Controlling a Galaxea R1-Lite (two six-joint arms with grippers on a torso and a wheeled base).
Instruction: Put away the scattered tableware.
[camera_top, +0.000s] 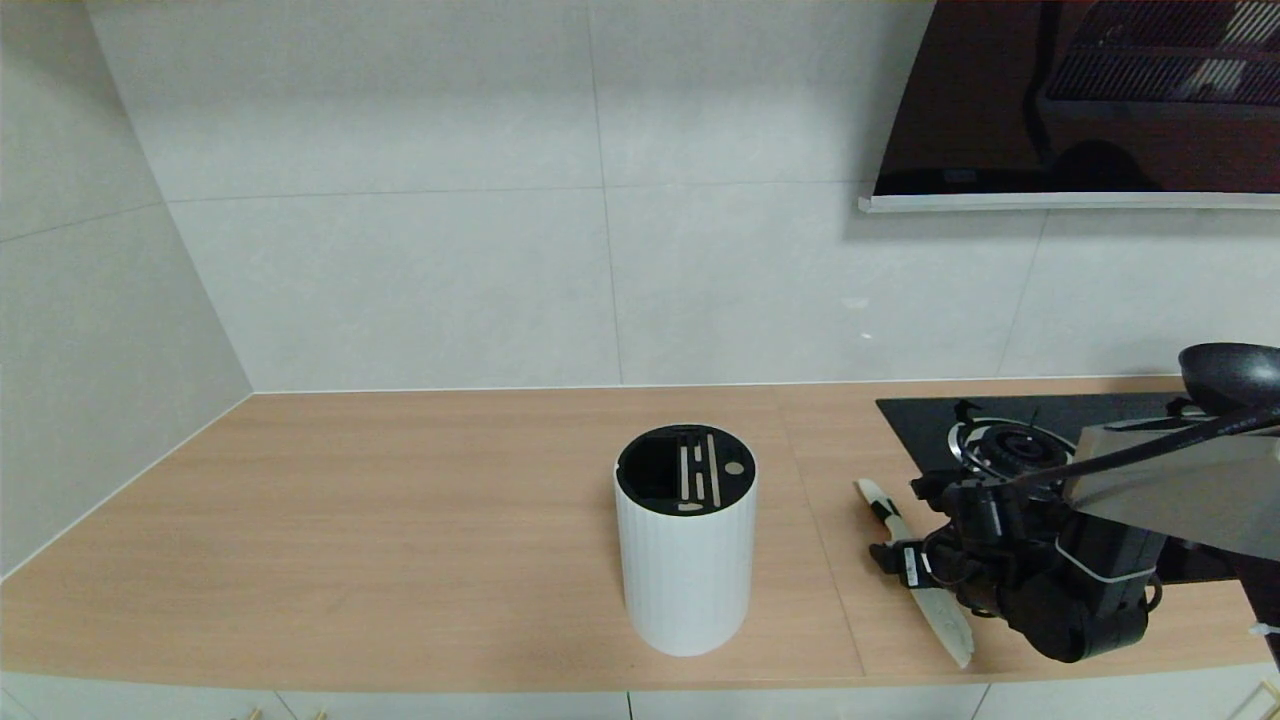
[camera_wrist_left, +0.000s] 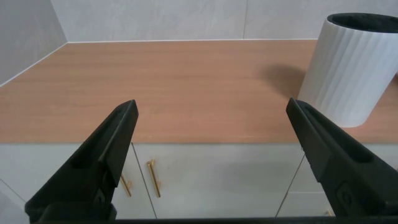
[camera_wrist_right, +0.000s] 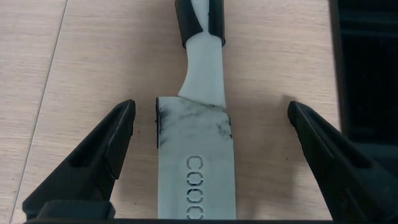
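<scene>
A white holder (camera_top: 686, 560) with a black slotted top stands mid-frame on the counter (camera_top: 400, 520). To its right lies a knife (camera_top: 945, 620). The right gripper (camera_top: 902, 522) is over the knife, jaws apart astride it. A hob (camera_top: 920, 420) is behind.

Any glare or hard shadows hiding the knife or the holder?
Head view: reflections on the range hood; knife and holder evenly lit. Left wrist view: a soft shadow on the counter beside the holder. Right wrist view: no glare on the knife blade.
</scene>
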